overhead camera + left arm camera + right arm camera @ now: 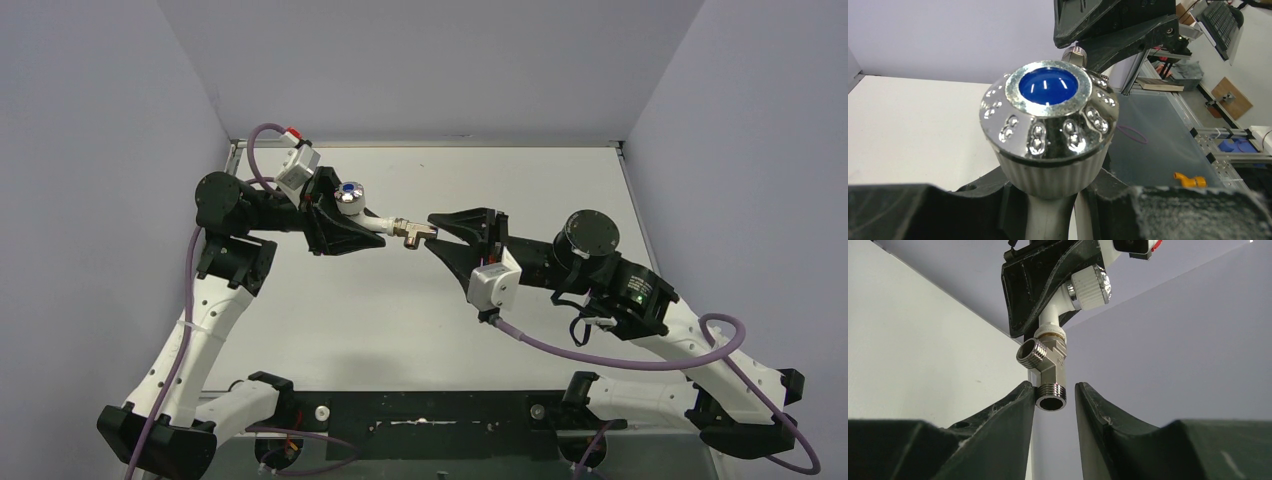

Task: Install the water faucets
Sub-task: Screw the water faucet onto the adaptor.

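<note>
My left gripper (352, 226) is shut on the white stem of the water faucet (374, 221) and holds it above the table. The faucet's chrome knob with the blue dot (350, 192) faces up and fills the left wrist view (1048, 115). The metal threaded fitting (407, 232) sits on the faucet's free end. My right gripper (430, 232) is open, its jaws on either side of the fitting's lower threaded end (1050, 396). In the right wrist view, the left finger (1018, 410) touches the thread. The right finger (1093, 410) stands a small gap away.
The white table (560, 180) is boxed in by grey walls at the left, back and right. Purple cables (600, 358) trail from both wrists. Past the table's near edge, the left wrist view shows a dark panel with an orange part (1190, 179).
</note>
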Available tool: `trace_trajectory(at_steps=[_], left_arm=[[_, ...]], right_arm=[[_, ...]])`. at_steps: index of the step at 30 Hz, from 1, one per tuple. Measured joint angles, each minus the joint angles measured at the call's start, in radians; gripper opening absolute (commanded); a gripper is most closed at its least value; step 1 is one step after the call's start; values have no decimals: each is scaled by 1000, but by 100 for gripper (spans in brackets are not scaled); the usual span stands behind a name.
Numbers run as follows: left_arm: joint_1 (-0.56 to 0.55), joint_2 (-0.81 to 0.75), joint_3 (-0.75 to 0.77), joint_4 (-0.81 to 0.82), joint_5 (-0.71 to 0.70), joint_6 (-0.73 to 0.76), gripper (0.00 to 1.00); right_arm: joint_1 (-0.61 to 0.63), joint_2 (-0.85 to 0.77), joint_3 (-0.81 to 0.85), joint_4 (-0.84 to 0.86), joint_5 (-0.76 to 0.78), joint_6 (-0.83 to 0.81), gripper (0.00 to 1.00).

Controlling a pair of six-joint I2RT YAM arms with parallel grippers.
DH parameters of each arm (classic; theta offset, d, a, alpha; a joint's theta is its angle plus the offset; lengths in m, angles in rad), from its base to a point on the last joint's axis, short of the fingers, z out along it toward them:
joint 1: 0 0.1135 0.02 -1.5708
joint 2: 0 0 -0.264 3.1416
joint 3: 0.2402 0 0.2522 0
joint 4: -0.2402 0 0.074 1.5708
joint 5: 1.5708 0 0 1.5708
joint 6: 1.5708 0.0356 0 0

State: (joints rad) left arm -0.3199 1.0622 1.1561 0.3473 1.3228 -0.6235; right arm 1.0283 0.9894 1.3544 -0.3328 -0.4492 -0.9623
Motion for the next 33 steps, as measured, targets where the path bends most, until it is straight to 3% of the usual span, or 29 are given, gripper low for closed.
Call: trace_trajectory(at_steps=[10,20,27,33], left_arm=[[0,-8,0,0,-1,0,0],[1,-10,0,-4,-2,0,0],[1,-10,0,-5,-1,0,0],[1,-9,0,-8,6,2,0]], right_arm=[[0,1,-3,5,7,1,31],[0,3,-9,15,13,42,14],[0,1,-18,46,23,186,2],[0,-13,-55,106,42,369,0]])
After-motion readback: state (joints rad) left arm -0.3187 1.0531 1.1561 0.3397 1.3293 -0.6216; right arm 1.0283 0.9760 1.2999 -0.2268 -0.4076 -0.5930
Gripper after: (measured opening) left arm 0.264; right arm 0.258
